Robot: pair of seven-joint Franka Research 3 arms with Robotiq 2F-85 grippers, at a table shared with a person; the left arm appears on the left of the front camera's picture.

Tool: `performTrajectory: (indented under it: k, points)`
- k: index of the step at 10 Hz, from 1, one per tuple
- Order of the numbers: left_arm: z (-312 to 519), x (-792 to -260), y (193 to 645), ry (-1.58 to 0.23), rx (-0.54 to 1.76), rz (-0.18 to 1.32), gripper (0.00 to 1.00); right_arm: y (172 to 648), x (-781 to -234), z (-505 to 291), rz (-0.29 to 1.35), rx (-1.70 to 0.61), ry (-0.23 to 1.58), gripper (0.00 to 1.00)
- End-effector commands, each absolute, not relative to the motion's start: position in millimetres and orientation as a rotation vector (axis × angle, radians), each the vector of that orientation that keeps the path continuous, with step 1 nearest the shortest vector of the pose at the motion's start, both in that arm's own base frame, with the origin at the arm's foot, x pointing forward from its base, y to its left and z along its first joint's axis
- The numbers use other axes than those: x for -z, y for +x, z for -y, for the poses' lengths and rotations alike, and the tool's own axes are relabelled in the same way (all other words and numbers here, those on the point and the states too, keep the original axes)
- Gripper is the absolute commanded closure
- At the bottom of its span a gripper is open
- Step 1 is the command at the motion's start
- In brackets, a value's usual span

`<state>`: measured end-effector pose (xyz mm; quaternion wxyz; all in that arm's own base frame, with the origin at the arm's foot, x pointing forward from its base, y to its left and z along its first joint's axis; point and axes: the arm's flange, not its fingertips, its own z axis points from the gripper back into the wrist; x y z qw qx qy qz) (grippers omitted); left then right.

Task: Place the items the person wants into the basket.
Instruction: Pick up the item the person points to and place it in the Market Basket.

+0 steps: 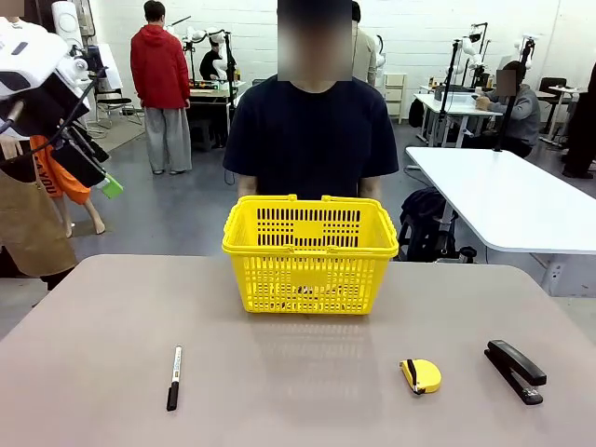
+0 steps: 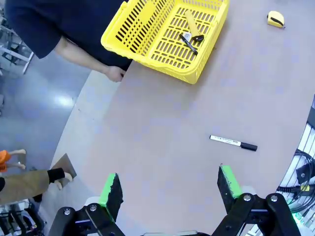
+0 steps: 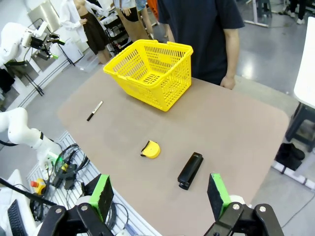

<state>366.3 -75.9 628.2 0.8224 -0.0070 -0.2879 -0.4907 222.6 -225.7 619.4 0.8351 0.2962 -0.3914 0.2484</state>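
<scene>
Hovering high over the table (image 2: 147, 128), the left gripper (image 2: 168, 181) has its jaws spread wide with nothing between them. Knife (image 2: 193, 25) and pen (image 2: 189, 43) lie in the basket (image 2: 147, 46), so by my reading the marker (image 2: 233, 143) is the one item left to fetch. It lies flat on the bare table, on the robot's left, well apart from the basket and everything else. The right gripper (image 3: 159, 194) hangs above its own side, fingers released and empty too, with the stapler (image 3: 190, 169) and tape (image 3: 150, 149) below it; neither is wanted, I'd judge. The person (image 1: 312, 130) stands just behind the basket, one hand (image 2: 115, 73) at the table edge beside it.

Now, to do this well: the left arm is the nearer one, so it should take the job. Turn the wrist so the pads (image 2: 109, 189) sit across the marker's barrel, not along it. Come straight down over its middle and close with the tips almost brushing the tabletop, since a thin round barrel can roll out of a shallow pinch. Lift clear, carry it over the basket's near rim, and let go low inside, away from that hand.
</scene>
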Motion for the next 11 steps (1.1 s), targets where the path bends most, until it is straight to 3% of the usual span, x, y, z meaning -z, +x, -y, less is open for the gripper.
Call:
performTrajectory:
  k: [1,7,9,11]
  points:
    - [71,-630,361,-0.018,1.042,0.609,0.0,225,-621,225,0.861,-0.537,0.653,0.0]
    - [73,-631,363,-0.016,1.044,0.614,0.0,225,-621,225,0.861,-0.537,0.653,0.0]
    - [2,-635,357,-0.387,1.165,0.658,0.0,225,-621,225,0.861,-0.537,0.653,0.0]
    - [-65,-633,362,-0.519,1.176,0.723,0.0,225,-621,225,0.861,-0.537,0.653,0.0]
